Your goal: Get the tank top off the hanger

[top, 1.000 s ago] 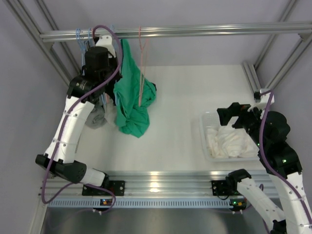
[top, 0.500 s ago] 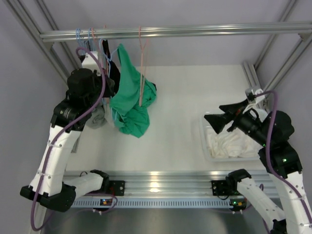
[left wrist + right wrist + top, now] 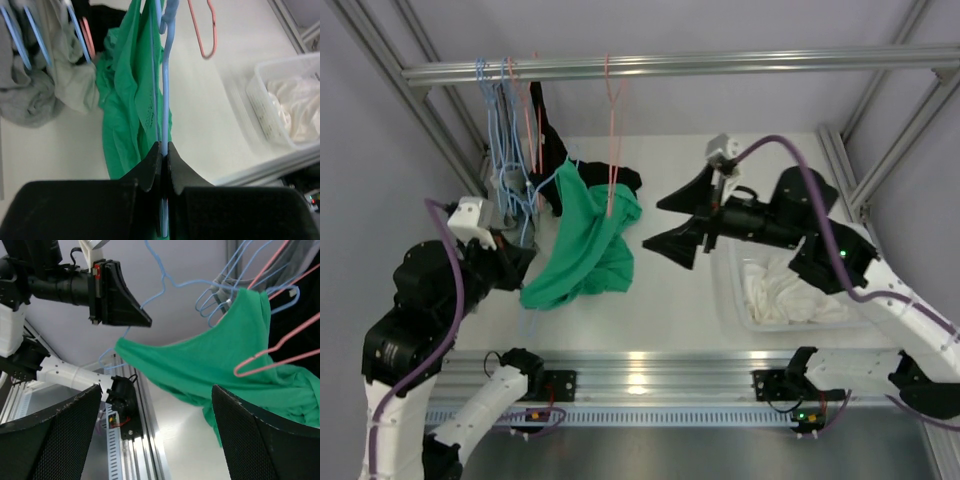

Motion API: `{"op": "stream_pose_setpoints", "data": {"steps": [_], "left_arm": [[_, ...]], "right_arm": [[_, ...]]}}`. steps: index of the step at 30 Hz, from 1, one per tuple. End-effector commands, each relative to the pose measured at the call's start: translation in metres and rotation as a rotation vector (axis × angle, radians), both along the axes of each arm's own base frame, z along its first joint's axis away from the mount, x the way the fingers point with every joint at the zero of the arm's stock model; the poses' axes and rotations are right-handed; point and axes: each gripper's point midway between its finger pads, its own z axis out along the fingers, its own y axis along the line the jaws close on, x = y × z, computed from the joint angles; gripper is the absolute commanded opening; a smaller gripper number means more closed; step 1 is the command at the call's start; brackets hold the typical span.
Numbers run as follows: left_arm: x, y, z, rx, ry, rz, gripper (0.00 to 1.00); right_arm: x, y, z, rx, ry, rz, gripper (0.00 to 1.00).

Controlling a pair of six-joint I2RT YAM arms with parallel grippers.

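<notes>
The green tank top (image 3: 582,245) hangs stretched on a blue hanger (image 3: 165,75). My left gripper (image 3: 518,262) is shut on that hanger's wire, low at the near left; the wrist view shows the jaws pinched on it (image 3: 164,150). The top's upper part still drapes by a pink hanger (image 3: 610,130) on the rail. My right gripper (image 3: 652,228) is open and empty, just right of the top and pointing at it. In the right wrist view the top (image 3: 215,365) spans the space ahead of the open gripper (image 3: 155,390), apart from it.
Several blue and pink hangers with grey and black garments (image 3: 515,150) hang from the metal rail (image 3: 720,65) at the back left. A clear bin (image 3: 735,300) with white cloth stands at the right. Aluminium frame posts run along both sides.
My left arm has pulled the blue hanger and green top down from the rail toward the near left. My right arm has swung left from the bin to beside the top, jaws open.
</notes>
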Motion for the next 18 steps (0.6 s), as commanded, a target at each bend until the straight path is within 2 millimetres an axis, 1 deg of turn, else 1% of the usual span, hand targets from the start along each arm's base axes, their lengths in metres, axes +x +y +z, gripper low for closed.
{"op": "stream_pose_setpoints", "data": {"steps": [1, 3, 4, 5, 6, 7, 8, 9, 10, 12, 13, 14, 18], "left_arm": [[-0.04, -0.007, -0.025, -0.03, 0.088, -0.095, 0.0], [-0.059, -0.015, -0.022, -0.07, 0.083, -0.172, 0.0], [-0.07, -0.016, -0.017, -0.092, 0.055, -0.197, 0.0], [-0.076, -0.019, -0.015, -0.11, 0.049, -0.218, 0.0], [-0.082, -0.023, -0.013, -0.134, 0.053, -0.246, 0.0], [-0.085, -0.024, -0.014, -0.14, 0.055, -0.257, 0.0], [-0.087, -0.025, -0.016, -0.146, 0.059, -0.263, 0.0], [-0.088, -0.025, -0.018, -0.147, 0.066, -0.265, 0.0], [-0.088, -0.025, -0.019, -0.147, 0.067, -0.26, 0.0], [-0.088, -0.023, -0.021, -0.143, 0.071, -0.251, 0.0], [-0.089, -0.022, -0.021, -0.144, 0.067, -0.248, 0.0], [-0.089, -0.021, -0.019, -0.145, 0.062, -0.24, 0.0], [-0.087, -0.017, -0.019, -0.137, 0.06, -0.217, 0.0]], "right_arm": [[0.027, 0.041, 0.009, -0.055, -0.094, -0.149, 0.89], [0.035, 0.062, 0.003, -0.084, -0.095, -0.17, 0.88], [0.044, 0.083, -0.006, -0.122, -0.103, -0.189, 0.87], [0.048, 0.092, -0.01, -0.134, -0.105, -0.201, 0.86], [0.05, 0.1, -0.007, -0.134, -0.115, -0.198, 0.87], [0.063, 0.115, -0.025, -0.183, -0.111, -0.232, 0.86], [0.066, 0.122, -0.03, -0.196, -0.113, -0.232, 0.87], [0.07, 0.127, -0.027, -0.192, -0.118, -0.24, 0.86], [0.075, 0.138, -0.041, -0.222, -0.112, -0.24, 0.86], [0.081, 0.144, -0.045, -0.235, -0.118, -0.26, 0.85], [0.088, 0.144, -0.05, -0.254, -0.122, -0.298, 0.84], [0.091, 0.144, -0.052, -0.262, -0.125, -0.311, 0.84], [0.093, 0.143, -0.062, -0.287, -0.127, -0.319, 0.83]]}}
